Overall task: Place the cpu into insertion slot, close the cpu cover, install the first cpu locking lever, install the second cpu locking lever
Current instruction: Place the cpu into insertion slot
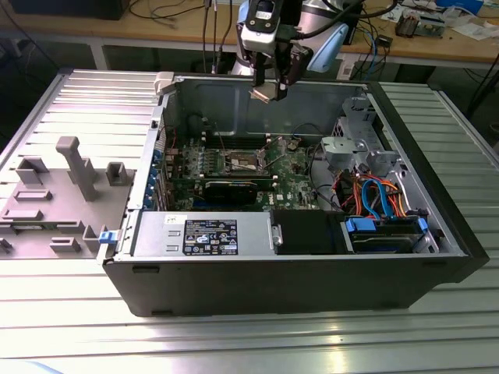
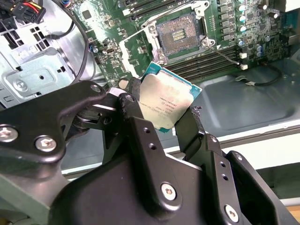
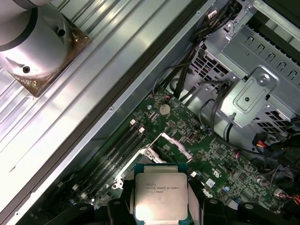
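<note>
The jaws clamp the cpu (image 2: 169, 104) between them by its edges: likely light, rigid, fragile; the insertion slot (image 2: 180, 33) lies beyond them.

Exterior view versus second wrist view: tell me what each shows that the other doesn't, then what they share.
The exterior view adds the whole black case, its power supply and a grey tray on the exterior view's left. The second wrist view adds the pin grid inside the insertion slot. Both show the hand shut on the cpu, held clear of the green motherboard.
</note>
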`<state>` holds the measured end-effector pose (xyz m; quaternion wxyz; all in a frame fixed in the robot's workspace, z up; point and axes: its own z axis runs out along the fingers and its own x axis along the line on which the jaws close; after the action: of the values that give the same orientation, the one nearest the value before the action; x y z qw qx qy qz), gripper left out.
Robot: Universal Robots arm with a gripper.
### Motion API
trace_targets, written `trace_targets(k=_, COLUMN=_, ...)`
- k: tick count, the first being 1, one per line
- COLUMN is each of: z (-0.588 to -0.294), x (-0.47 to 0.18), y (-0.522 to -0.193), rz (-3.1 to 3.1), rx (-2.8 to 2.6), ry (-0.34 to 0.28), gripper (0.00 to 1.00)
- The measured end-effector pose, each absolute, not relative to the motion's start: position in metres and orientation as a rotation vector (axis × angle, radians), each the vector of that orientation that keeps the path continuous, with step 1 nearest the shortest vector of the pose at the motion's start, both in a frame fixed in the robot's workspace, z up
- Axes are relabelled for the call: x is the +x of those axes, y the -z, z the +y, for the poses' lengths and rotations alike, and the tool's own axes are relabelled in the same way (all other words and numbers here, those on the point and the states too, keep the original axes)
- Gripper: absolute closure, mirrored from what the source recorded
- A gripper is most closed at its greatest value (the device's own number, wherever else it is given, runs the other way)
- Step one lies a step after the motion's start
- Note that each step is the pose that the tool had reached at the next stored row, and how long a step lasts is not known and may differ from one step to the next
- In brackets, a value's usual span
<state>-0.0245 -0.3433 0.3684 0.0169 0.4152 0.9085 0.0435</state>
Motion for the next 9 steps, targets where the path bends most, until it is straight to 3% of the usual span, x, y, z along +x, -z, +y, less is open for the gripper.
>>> trace_targets(k=9, z=-0.3433, x=-0.0245, y=-0.3684, rz=2.811, rx=1.316, ry=-0.135, gripper=0.46)
